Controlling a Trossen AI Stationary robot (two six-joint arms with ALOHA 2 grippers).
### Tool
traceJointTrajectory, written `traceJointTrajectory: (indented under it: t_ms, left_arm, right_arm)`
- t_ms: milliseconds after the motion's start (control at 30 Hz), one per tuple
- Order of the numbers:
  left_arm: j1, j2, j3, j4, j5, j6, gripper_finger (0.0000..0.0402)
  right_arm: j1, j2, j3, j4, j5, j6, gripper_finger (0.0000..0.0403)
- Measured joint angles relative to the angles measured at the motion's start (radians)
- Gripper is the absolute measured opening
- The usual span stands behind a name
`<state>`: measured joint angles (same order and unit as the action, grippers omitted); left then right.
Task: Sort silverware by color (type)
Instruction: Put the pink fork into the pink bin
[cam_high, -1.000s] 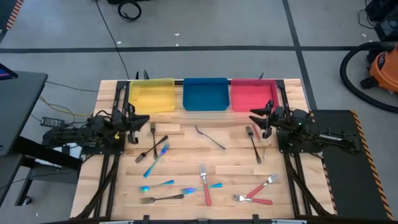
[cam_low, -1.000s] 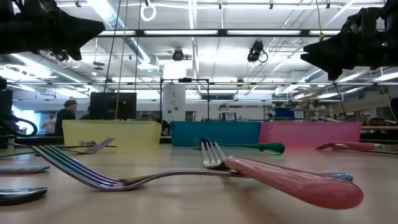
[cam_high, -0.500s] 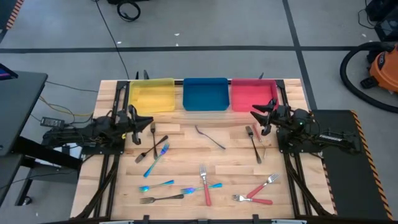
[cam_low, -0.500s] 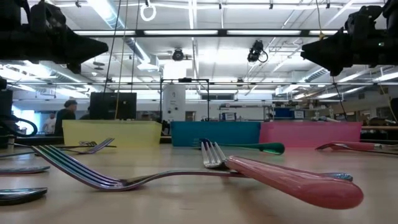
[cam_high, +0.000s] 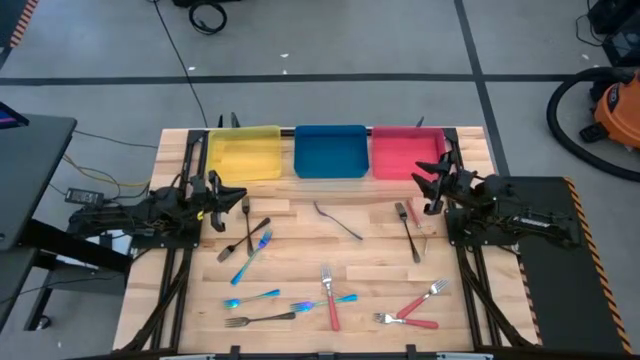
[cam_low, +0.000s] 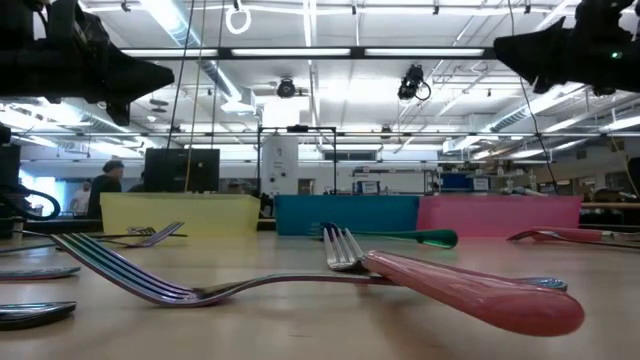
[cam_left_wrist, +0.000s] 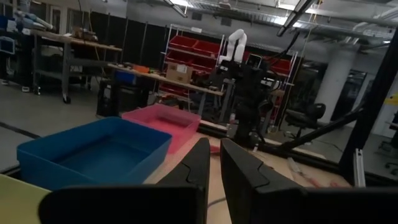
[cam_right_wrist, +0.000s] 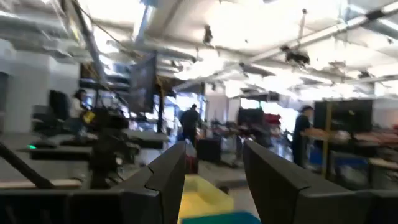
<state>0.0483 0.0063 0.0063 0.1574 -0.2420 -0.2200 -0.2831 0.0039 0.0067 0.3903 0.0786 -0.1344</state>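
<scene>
The silverware lies scattered flat on the wooden table (cam_high: 300, 240). The iridescent blue pieces include a fork (cam_high: 254, 256), another (cam_high: 250, 298) and a third (cam_high: 325, 302). The dark pieces include a fork (cam_high: 245, 222), a curved utensil (cam_high: 337, 221) and a fork (cam_high: 408, 231). Red-handled forks (cam_high: 330, 297), (cam_high: 421, 301) lie toward the near edge; one (cam_low: 470, 291) fills the low view. My left gripper (cam_high: 213, 196), (cam_left_wrist: 215, 152) hovers shut above the table's left side. My right gripper (cam_high: 432, 180), (cam_right_wrist: 214, 165) hovers open near the red tray.
Three trays stand side by side along the far edge: yellow (cam_high: 243, 152), blue (cam_high: 330, 150) and red (cam_high: 407, 153). Bare wood lies between the trays and the silverware. People stand far off in the room behind the table.
My right gripper has risen and drawn back toward the table's far right corner, tipping upward. My left gripper has dipped slightly lower. No silverware has moved.
</scene>
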Motion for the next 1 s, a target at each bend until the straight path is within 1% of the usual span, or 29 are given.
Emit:
traceJointTrajectory:
  t_ms: [200,300,433,567,667,767,833,900,1000]
  left_arm:
    - [0.000,0.000,0.000,0.007,0.000,-0.001,0.0038]
    - [0.001,0.000,0.000,0.020,0.000,0.017,0.0038]
    - [0.001,0.000,0.000,0.054,-0.001,0.051,0.0038]
    - [0.001,0.000,0.000,0.054,0.000,-0.014,0.0038]
    - [0.001,0.000,0.000,0.054,0.000,-0.045,0.0038]
    - [0.001,0.000,0.000,0.055,0.000,-0.061,0.0038]
    - [0.001,0.000,0.000,0.055,0.000,-0.057,0.0038]
    - [0.001,0.000,0.000,0.055,0.000,-0.042,0.0038]
    - [0.001,0.000,0.000,0.055,0.000,-0.023,0.0038]
  right_arm:
    - [-0.018,0.001,0.000,-0.015,0.224,-0.051,0.0168]
    - [-0.034,0.000,0.003,-0.017,0.277,-0.053,0.0168]
    - [-0.053,0.026,0.037,-0.087,0.319,-0.053,0.0168]
    - [-0.065,0.087,0.113,-0.245,0.339,-0.029,0.0168]
    - [-0.065,0.146,0.177,-0.382,0.362,0.077,0.0168]
    - [-0.065,0.205,0.207,-0.407,0.376,0.159,0.0168]
    - [-0.065,0.248,0.224,-0.410,0.374,0.257,0.0168]
    - [-0.065,0.288,0.245,-0.419,0.345,0.355,0.0168]
    - [-0.065,0.351,0.304,-0.474,0.263,0.449,0.0168]
